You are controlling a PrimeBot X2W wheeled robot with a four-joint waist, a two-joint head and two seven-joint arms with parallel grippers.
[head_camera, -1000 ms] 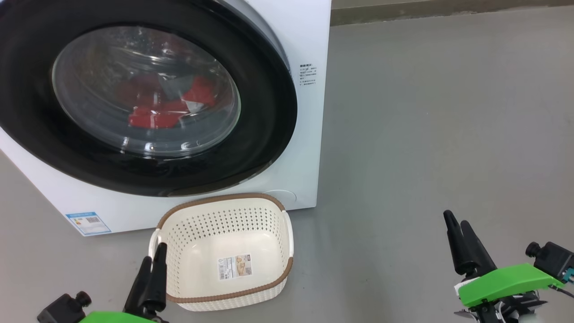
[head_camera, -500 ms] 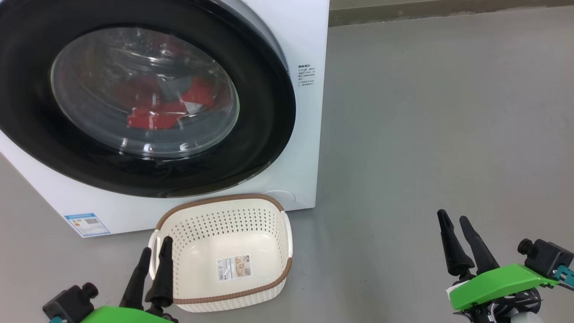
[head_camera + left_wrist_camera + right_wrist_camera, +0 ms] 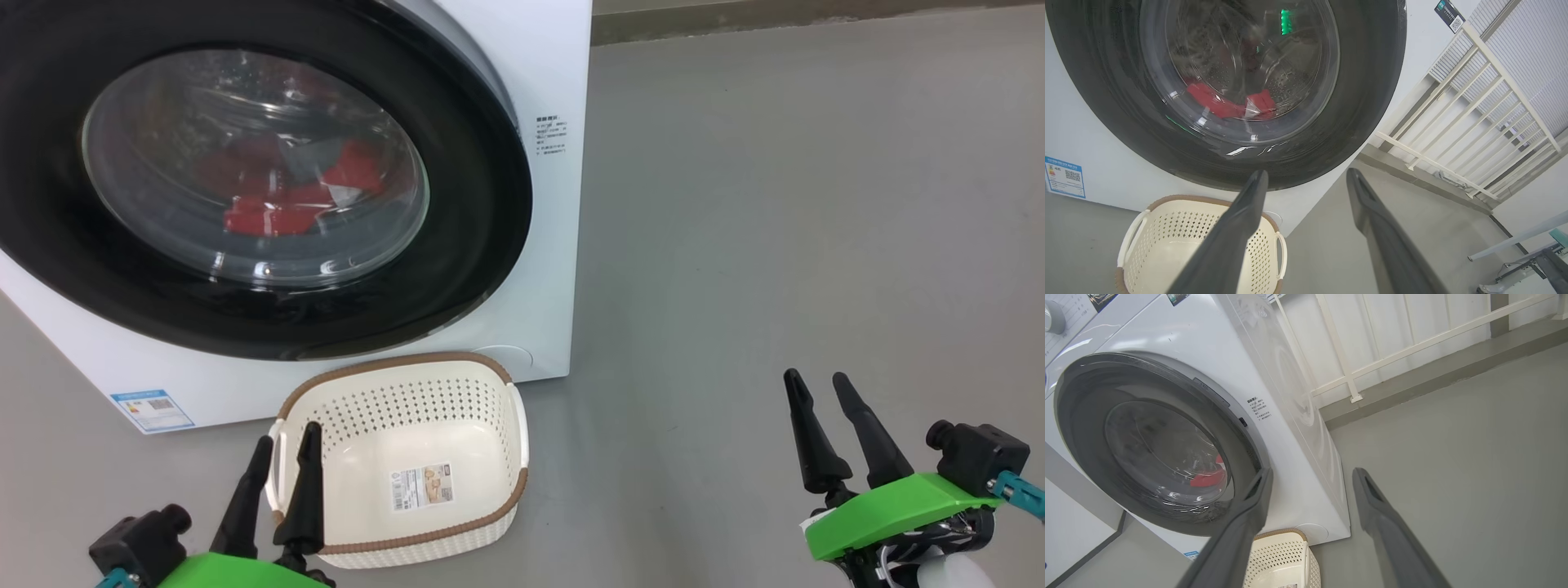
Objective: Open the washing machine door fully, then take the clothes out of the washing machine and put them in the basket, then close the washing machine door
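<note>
The basket stands just below the washing machine door, clothes behind.

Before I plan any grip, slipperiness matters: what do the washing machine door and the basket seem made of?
The washing machine door: glossy black rim, probably plastic, catching reflections; clear bulging window, likely glass, with sharp highlights. The basket: matte cream plastic, judging by its moulded perforations; its brown rim looks woven, perhaps moulded too.
</note>
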